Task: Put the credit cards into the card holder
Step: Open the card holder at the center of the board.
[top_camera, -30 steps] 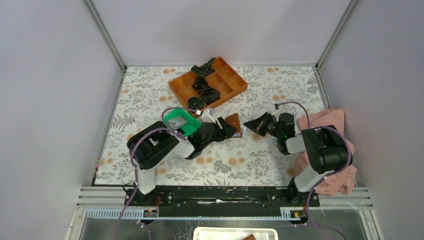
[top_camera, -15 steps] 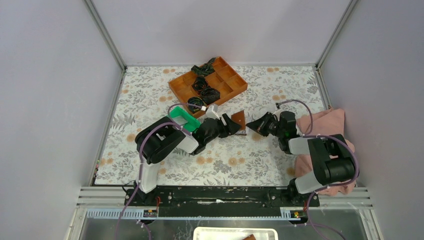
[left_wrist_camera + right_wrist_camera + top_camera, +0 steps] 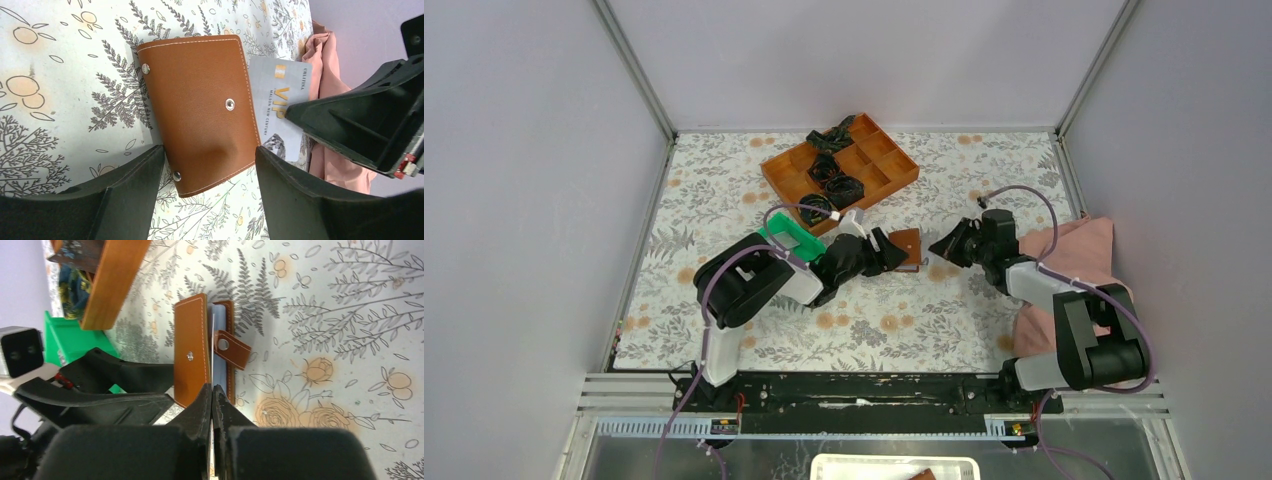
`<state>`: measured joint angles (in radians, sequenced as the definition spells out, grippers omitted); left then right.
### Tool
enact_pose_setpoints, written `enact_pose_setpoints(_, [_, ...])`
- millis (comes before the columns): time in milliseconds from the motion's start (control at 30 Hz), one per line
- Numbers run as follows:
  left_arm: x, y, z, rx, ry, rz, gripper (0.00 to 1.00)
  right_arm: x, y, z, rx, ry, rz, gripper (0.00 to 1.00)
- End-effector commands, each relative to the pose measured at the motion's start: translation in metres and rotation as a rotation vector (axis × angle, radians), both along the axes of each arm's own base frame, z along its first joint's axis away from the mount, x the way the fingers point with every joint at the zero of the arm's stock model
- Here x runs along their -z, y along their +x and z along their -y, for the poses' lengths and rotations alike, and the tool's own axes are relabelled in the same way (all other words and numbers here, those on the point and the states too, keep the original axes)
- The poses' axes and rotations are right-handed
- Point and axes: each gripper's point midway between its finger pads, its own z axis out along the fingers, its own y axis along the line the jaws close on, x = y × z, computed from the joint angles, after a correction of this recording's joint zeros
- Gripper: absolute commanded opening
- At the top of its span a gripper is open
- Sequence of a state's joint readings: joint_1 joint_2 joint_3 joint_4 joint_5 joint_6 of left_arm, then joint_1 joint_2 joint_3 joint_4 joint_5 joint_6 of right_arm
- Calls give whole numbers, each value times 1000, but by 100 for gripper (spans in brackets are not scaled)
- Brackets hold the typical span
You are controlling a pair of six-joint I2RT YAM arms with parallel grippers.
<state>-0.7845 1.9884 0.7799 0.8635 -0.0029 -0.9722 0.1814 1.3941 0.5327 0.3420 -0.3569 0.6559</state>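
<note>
The brown card holder [image 3: 200, 110] lies on the flowered table, its snap tab [image 3: 232, 347] hanging loose. My left gripper [image 3: 209, 152] is open and its fingers [image 3: 135, 190] flank the holder's near end; whether they touch it I cannot tell. A pale grey credit card [image 3: 280, 100] printed "VIP" sticks out of the holder's right side. My right gripper [image 3: 212, 387] is shut on that card's outer end. In the right wrist view the card [image 3: 216, 335] shows edge-on between the holder's [image 3: 192, 350] two leaves. From above, the holder [image 3: 906, 245] sits between the left gripper [image 3: 892, 250] and the right gripper [image 3: 939, 247].
An orange compartment tray [image 3: 894, 165] with black coiled items stands behind the holder. A green tray [image 3: 789, 240] sits by my left wrist. A pink cloth [image 3: 1074, 250] lies bunched at the table's right edge under the right arm. Grey walls close in three sides.
My left gripper has slid a little to the right, and the holder has shifted right with it. The right arm has stretched out and its wrist has turned, the card still gripped.
</note>
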Motion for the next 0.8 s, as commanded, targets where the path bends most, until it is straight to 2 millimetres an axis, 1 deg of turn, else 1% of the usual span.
enact_pose_setpoints(0, [2, 0, -3, 7, 47, 8, 74, 2, 7, 1, -11, -64, 0, 0])
enact_pose_setpoints(233, [3, -1, -5, 8, 43, 8, 74, 11, 5, 0, -28, -160, -17, 0])
enact_pose_setpoints(333, [3, -2, -8, 5, 45, 8, 74, 12, 5, 2, -25, -240, -11, 0])
enact_pose_setpoints(467, [3, -2, -14, -9, 46, 10, 74, 1, 0, 3, -21, -305, 19, 0])
enact_pose_setpoints(600, [2, -3, -16, -4, 42, 12, 74, -9, -10, 7, -28, -344, 29, 0])
enact_pose_setpoints(767, [4, -3, -21, -7, 48, 11, 74, -8, -23, 10, -56, -365, 1, 0])
